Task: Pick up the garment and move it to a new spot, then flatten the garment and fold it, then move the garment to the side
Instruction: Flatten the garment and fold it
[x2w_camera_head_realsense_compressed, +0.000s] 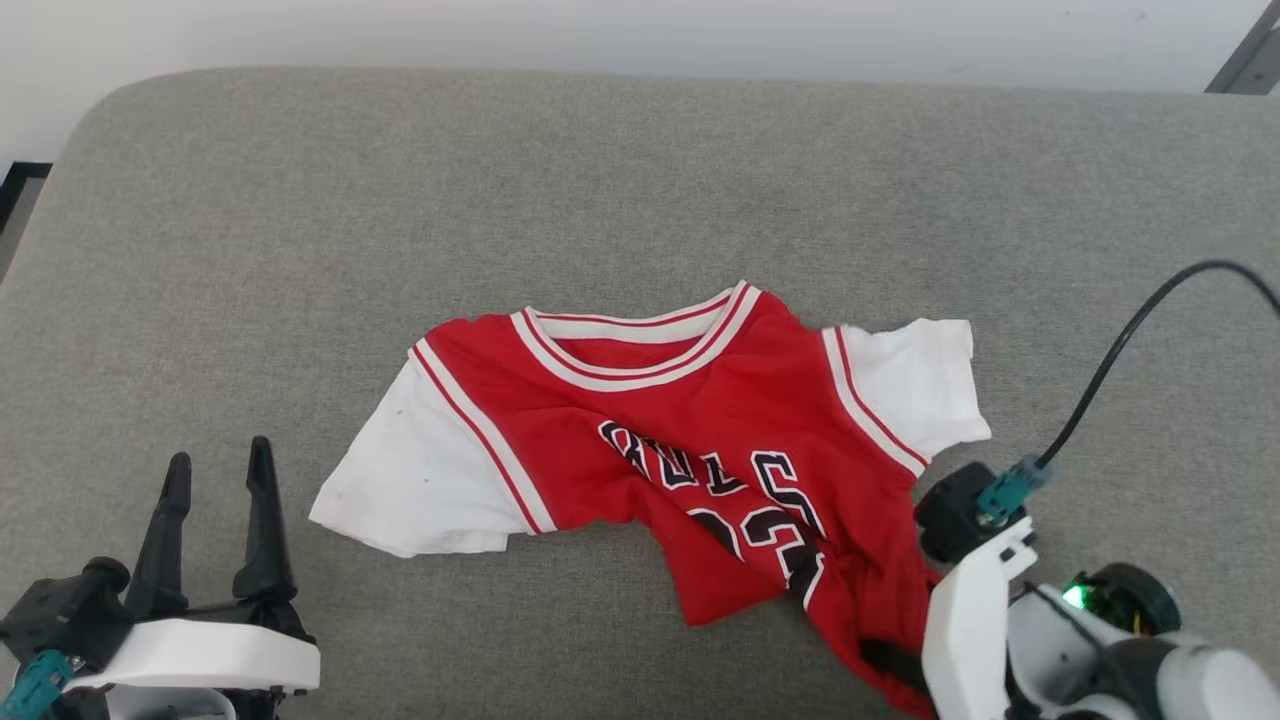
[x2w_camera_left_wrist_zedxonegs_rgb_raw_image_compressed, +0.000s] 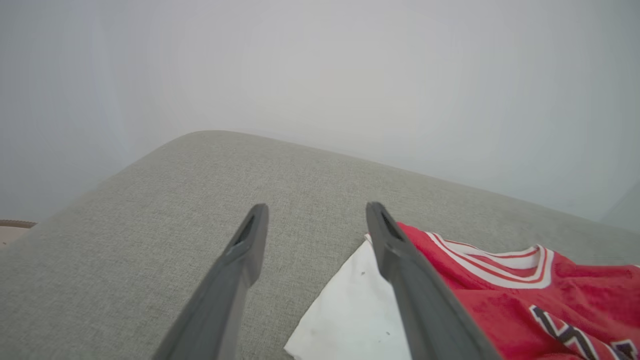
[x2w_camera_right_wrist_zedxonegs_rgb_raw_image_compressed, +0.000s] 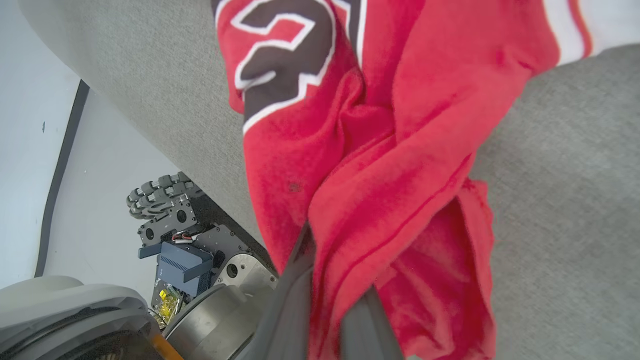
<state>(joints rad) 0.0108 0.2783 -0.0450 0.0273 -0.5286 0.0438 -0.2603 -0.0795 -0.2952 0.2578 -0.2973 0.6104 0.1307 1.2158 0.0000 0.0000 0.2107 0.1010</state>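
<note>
Item: garment, thin red jersey with white sleeves, lying rumpled on the grey cushion. Likely light, limp and quick to bunch; best taken at hem corners or shoulders. Right gripper is pinched onto the lower hem. Left gripper is spread wide, empty.
</note>
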